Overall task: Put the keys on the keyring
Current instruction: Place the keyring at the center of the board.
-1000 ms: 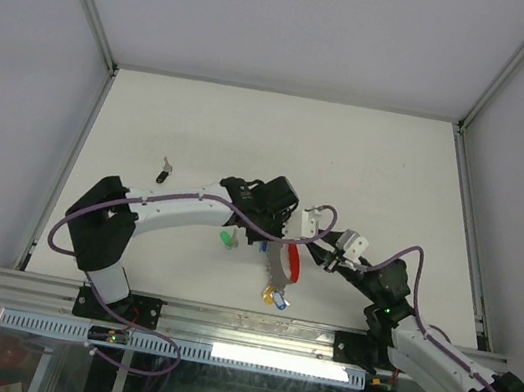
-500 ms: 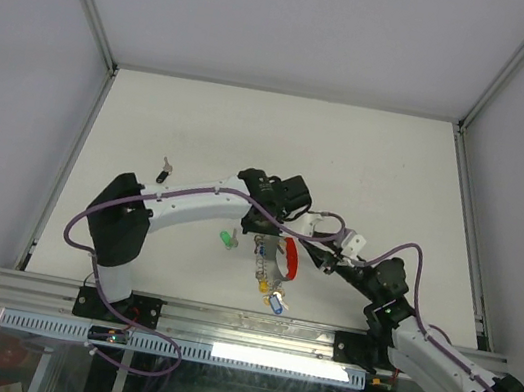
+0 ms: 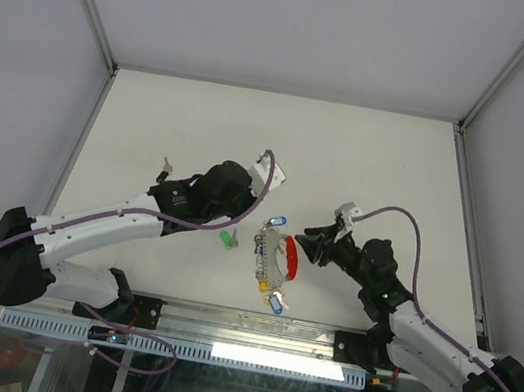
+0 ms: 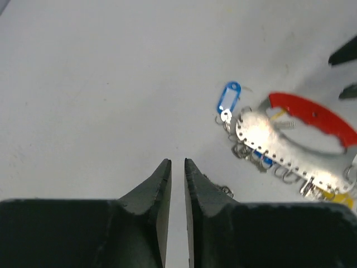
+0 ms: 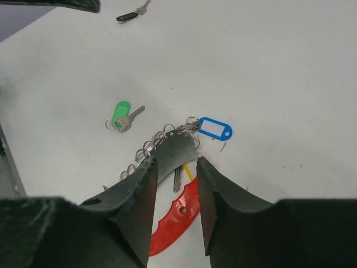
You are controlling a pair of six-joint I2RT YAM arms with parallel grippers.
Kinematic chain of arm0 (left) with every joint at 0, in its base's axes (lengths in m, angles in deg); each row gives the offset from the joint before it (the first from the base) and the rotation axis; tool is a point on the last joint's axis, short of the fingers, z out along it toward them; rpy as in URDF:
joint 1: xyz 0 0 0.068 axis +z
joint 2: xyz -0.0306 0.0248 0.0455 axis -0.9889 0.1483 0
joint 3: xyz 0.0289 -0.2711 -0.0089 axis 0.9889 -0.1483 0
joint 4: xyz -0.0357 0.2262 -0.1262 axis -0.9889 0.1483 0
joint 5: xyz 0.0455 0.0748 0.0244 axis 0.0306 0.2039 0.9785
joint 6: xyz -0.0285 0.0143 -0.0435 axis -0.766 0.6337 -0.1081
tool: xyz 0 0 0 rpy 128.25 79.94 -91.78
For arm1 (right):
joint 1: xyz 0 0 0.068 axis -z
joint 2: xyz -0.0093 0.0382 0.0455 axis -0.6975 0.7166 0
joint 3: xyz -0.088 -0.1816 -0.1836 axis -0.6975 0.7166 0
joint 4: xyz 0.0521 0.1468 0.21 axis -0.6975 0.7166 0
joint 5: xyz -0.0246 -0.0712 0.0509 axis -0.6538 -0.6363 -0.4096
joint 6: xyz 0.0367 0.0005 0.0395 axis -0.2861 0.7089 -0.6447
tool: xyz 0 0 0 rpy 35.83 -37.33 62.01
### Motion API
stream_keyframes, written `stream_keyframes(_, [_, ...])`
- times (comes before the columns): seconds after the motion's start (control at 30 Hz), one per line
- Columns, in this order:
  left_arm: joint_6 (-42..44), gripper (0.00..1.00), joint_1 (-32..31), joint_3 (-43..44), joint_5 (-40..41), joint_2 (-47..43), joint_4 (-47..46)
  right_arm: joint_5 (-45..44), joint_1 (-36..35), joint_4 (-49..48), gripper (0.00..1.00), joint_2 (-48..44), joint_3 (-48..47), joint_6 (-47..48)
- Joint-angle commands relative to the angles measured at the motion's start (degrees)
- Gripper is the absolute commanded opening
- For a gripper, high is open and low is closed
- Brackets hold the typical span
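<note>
The keyring [image 3: 271, 259] lies flat on the white table, with its red arc [image 5: 178, 215], a grey plate strung with rings [image 4: 290, 153] and a blue tag [image 3: 274, 223]. Blue- and yellow-capped keys hang at its near end [image 3: 272, 297]. A green key [image 3: 227, 239] lies loose to its left, and a black key [image 3: 164, 171] lies far left. My left gripper [image 4: 177, 162] hovers left of the keyring, its jaws a narrow slit apart and empty. My right gripper [image 5: 173, 161] is open at the arc's right side, and I see the arc between its fingers without any grip.
An aluminium rail [image 3: 248, 331] runs along the near table edge by both arm bases. Slanted frame posts [image 3: 88, 3] and white walls bound the left, right and back. The keyring's rings lie beside my left gripper's right finger.
My left arm has drawn back to the left, off the keyring, and its jaws have parted slightly. The keyring now lies straight with its tag at the far end. My right gripper edged down.
</note>
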Motion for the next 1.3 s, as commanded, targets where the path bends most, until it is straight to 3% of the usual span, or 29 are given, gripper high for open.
stream_keyframes(0.0, [-20.7,0.19,1.3,-0.8,13.4,-3.2,-10.4,-5.6,-0.2,12.7,0.39,3.8,-11.7,-14.7])
stream_keyframes(0.1, [-28.5,0.25,5.7,-0.6,13.6,-5.3,-6.9,-4.4,-0.1,22.8,0.43,8.0,-19.3,-13.4])
stream_keyframes(0.27, [-32.8,0.3,19.6,-4.6,0.4,-12.3,-6.3,-1.0,-0.1,34.8,0.48,13.2,-28.9,-3.3])
stream_keyframes(0.4, [-31.7,0.5,25.5,-6.6,-0.6,-16.3,-4.9,-1.4,-1.4,51.8,0.51,24.4,-44.9,4.1])
stream_keyframes(0.5, [-29.6,0.58,26.3,-7.8,0.4,-17.9,-4.5,-1.1,-5.0,59.7,0.51,33.8,-54.5,8.4])
stream_keyframes(0.8, [-28.6,0.64,26.4,-8.6,0.9,-18.6,-2.2,6.3,-10.5,78.4,0.4,53.4,-75.0,14.8])
stream_keyframes(1.17, [-28.0,0.66,26.4,-8.9,2.4,-19.0,-1.6,3.6,-13.3,83.0,0.38,62.9,-81.0,16.8])
stream_keyframes(1.27, [-27.9,0.66,26.4,-9.1,2.7,-19.2,-1.5,1.9,-13.2,79.3,0.4,60.6,-78.8,15.2])
